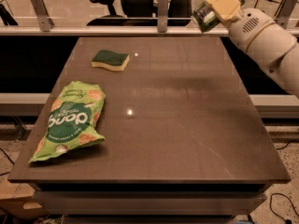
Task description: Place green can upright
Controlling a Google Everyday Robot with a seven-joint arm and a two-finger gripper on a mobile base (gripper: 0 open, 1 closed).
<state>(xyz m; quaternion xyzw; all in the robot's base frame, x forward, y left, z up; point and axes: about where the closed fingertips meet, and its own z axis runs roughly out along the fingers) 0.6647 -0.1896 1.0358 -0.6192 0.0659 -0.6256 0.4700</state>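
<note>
The green can [207, 14] is held in the air at the top right, above the far right corner of the dark table [154, 125]. It is tilted, with a shiny silver end facing down and left. My gripper [219, 4] is shut on the can; a tan finger [224, 6] lies across its side. The white arm [266, 36] comes in from the right edge. The middle of the can is hidden by the finger and its upper end cut by the frame's top.
A green-topped yellow sponge [110, 60] lies at the far left of the table. A large green snack bag [70, 119] lies at the near left. A metal rail [117, 30] with posts runs behind the table, and an office chair [105, 3] stands beyond it.
</note>
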